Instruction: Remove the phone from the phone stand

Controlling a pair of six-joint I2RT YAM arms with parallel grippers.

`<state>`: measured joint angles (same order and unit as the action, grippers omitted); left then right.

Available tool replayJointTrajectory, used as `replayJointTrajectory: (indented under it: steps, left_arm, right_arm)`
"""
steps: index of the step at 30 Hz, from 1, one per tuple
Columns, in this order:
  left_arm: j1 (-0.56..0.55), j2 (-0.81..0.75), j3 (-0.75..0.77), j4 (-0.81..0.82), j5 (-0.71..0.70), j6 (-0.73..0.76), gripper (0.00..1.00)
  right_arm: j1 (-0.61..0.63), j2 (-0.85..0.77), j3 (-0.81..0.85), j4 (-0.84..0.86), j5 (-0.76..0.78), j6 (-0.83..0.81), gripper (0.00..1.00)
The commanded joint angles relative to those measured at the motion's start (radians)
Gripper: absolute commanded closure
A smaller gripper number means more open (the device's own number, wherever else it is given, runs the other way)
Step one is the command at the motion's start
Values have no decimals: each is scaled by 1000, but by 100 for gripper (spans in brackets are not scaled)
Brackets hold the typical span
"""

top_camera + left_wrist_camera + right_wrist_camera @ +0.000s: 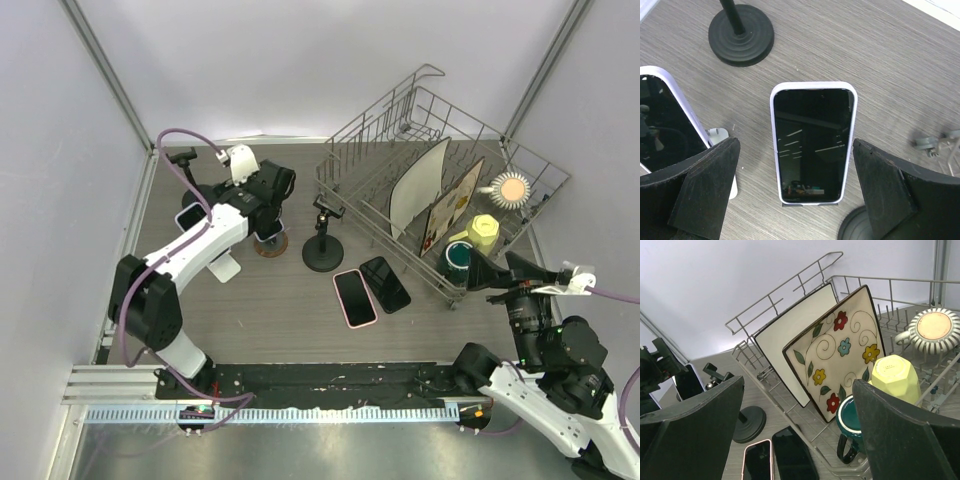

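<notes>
Down at the left wrist camera, the phone (812, 145) sits dead centre: dark screen, pale lilac case, leaning back upright on the phone stand (856, 229), of which only a small lip under its bottom edge shows. The left gripper (796, 145) is spread wide, one finger on each side of the phone, touching neither edge. A second phone (665, 125) leans just to the left, and a black stand (740, 32) rises farther back on the tabletop (890, 60).

My read on handling: a stiff, fairly light slab with a glass face that would not forgive a drop. The case edges look like the grippy part, so pinch across the two long sides about midway up, then lift up and clear of the lip rather than dragging forward.

Over to the top view: the left arm reaches into the far-left corner and its wrist hides the phone. The black stand has nothing on it, and a pink-cased phone (354, 297) and a black phone (385, 284) lie flat side by side.

Right wrist now: the right gripper (799, 385) is also wide with nothing in it, facing the dish rack (785, 290), well apart from the action.
</notes>
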<state>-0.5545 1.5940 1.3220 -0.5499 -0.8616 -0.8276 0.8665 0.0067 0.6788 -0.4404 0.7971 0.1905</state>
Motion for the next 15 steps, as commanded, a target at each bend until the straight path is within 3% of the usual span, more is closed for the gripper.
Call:
replayJointTrajectory:
  steps: [1,8,15]
  left_arm:
    - [-1,41,55,-21,-103,-48,0]
    - [-1,103,106,8,-31,-21,0]
    - [4,147,120,8,-74,-25,0]
  right_arm:
    - [-1,12,-4,45,-6,-17,5]
    - [-1,16,-7,46,-15,-23,6]
    - [-1,22,-10,51,-27,-28,6]
